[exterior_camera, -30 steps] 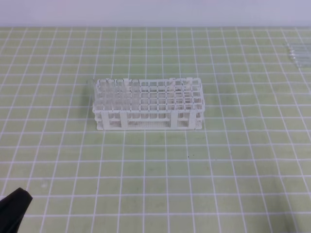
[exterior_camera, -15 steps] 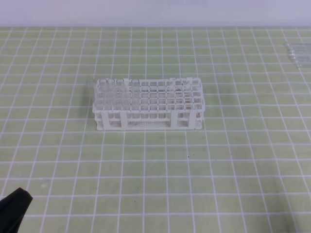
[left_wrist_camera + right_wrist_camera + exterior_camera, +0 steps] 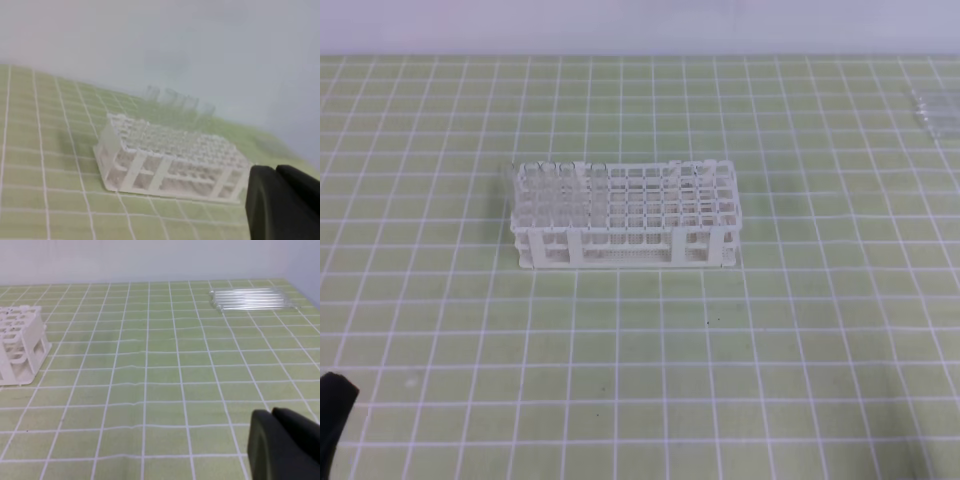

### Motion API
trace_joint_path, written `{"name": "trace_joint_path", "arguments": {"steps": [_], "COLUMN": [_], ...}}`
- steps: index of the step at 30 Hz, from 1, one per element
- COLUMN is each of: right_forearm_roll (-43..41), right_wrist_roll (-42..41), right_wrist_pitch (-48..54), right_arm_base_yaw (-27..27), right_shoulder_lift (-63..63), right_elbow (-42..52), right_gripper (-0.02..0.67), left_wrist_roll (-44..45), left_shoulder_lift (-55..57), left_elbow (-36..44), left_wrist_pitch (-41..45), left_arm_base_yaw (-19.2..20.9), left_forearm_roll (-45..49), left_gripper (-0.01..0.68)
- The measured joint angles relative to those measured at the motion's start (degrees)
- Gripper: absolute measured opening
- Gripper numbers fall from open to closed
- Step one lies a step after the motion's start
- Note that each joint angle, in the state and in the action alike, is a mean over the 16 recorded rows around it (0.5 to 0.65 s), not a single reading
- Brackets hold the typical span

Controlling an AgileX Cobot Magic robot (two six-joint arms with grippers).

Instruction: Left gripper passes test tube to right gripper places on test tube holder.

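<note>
The white lattice test tube holder [image 3: 625,215] stands mid-table, with clear tubes upright in its left cells. It also shows in the left wrist view as the holder [image 3: 170,160] and at the left edge of the right wrist view as the holder [image 3: 17,345]. Several clear test tubes [image 3: 250,299] lie side by side at the far right of the table, seen faintly as tubes [image 3: 935,110] in the high view. Only a black tip of my left gripper [image 3: 330,415] shows at the bottom left corner, far from the tubes. A black part of each gripper fills the wrist views' lower right: left gripper [image 3: 282,202], right gripper [image 3: 282,445]. Neither holds anything visible.
A green mat with a white grid [image 3: 720,340] covers the table. A pale wall [image 3: 640,25] runs along its far edge.
In the high view the black tip of my left gripper has sunk lower and further left, toward the corner. The holder and the lying tubes have not moved.
</note>
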Motion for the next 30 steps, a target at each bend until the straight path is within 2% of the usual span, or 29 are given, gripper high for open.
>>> {"name": "trace_joint_path", "arguments": {"steps": [6,8,11,15,21,24,27,30], "right_forearm_roll": [0.00,0.00,0.00,0.00,0.01,0.02,0.03,0.05], "right_wrist_roll": [-0.04,-0.05,-0.05,-0.05,-0.05,-0.05,-0.05,-0.05], "right_wrist_pitch": [0.00,0.00,0.00,0.00,0.00,0.00,0.00,0.00], "right_arm_base_yaw": [0.00,0.00,0.00,0.00,0.00,0.00,0.00,0.00], "right_shoulder_lift": [0.03,0.04,0.06,0.08,0.08,0.08,0.08,0.08], "right_elbow": [0.00,0.00,0.00,0.00,0.00,0.00,0.00,0.00], "right_gripper": [-0.002,-0.002,-0.002,-0.002,-0.002,-0.002,-0.002,-0.002], "left_wrist_roll": [-4.86,-2.41,6.65,30.35,79.31,100.88,117.17,126.00], "left_shoulder_lift": [0.00,0.00,-0.02,-0.02,-0.02,-0.02,-0.05,-0.23], "left_elbow": [-3.02,-4.17,-5.82,-7.45,-8.16,-8.17,-8.12,-7.89], "left_wrist_pitch": [0.44,0.31,0.35,2.13,6.73,8.57,9.30,8.67], "left_arm_base_yaw": [-0.53,-0.77,-1.14,-1.61,-1.90,-1.90,-1.79,-0.58], "left_forearm_roll": [-1.50,-3.76,-10.93,-29.59,-68.27,-85.85,-98.93,-106.01], "left_gripper": [0.000,0.000,0.000,0.000,0.000,0.000,0.000,0.000]}}
